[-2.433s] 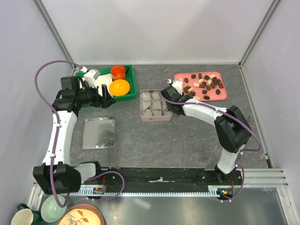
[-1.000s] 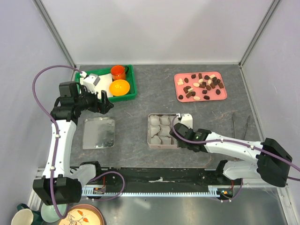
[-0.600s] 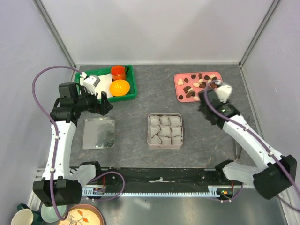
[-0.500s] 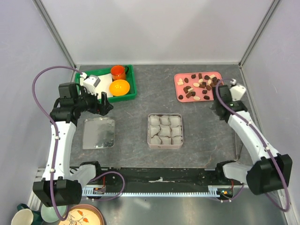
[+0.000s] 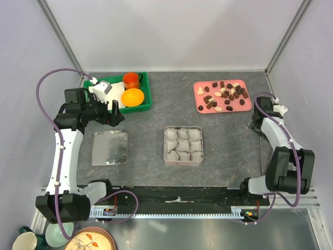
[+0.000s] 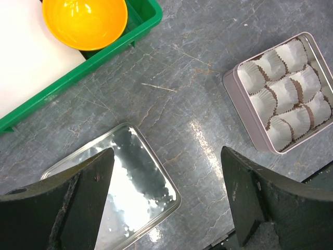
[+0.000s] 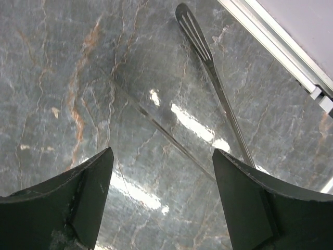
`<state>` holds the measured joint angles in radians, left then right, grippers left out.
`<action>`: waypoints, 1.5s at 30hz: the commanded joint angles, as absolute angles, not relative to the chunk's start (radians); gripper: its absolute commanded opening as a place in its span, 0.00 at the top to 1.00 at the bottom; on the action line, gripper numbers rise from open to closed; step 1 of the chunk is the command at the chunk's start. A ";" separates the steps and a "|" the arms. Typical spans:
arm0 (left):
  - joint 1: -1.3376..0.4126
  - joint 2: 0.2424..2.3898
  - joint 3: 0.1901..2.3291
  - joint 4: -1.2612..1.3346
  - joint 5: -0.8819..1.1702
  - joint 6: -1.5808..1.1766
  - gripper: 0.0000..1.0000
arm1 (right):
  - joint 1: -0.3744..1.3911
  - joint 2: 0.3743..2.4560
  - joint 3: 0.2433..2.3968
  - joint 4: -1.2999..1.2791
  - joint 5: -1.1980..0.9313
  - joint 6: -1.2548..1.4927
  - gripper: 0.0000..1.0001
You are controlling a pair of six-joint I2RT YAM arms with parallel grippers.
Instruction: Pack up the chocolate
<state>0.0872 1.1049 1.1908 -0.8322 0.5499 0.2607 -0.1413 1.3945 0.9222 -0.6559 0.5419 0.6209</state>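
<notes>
Well, chocolate (image 5: 225,96) pcs lie at mixed angles on pink tray (image 5: 244,107).

A table (image 5: 145,151) with a dark grey, veined stone top is enclosed by a pale back wall (image 5: 171,31) and pale side walls (image 5: 23,57), joined at the corners by metal posts (image 5: 62,39). A black rail (image 5: 156,200) is fixed along the near edge, and bright glare (image 7: 192,122) is thrown back by the tabletop

White arms (image 5: 65,146), black joints (image 5: 75,117) and fingers (image 6: 78,198), looping purple cables (image 5: 37,94).
</notes>
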 commanded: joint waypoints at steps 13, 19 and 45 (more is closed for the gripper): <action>0.086 1.083 1.229 -0.877 0.563 0.290 0.09 | -0.233 1.600 0.920 -0.526 0.460 0.618 0.21; 0.087 1.078 1.198 -0.851 0.574 0.284 0.10 | -0.233 1.678 0.917 -0.506 0.431 0.611 0.31; 0.087 1.000 1.080 -0.805 0.531 0.290 0.01 | 0.225 1.431 1.000 -0.512 0.295 0.378 1.00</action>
<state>0.0872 1.0271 1.0939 -0.8341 0.5461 0.2760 0.1432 1.5013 0.9134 -0.4942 0.3431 0.4736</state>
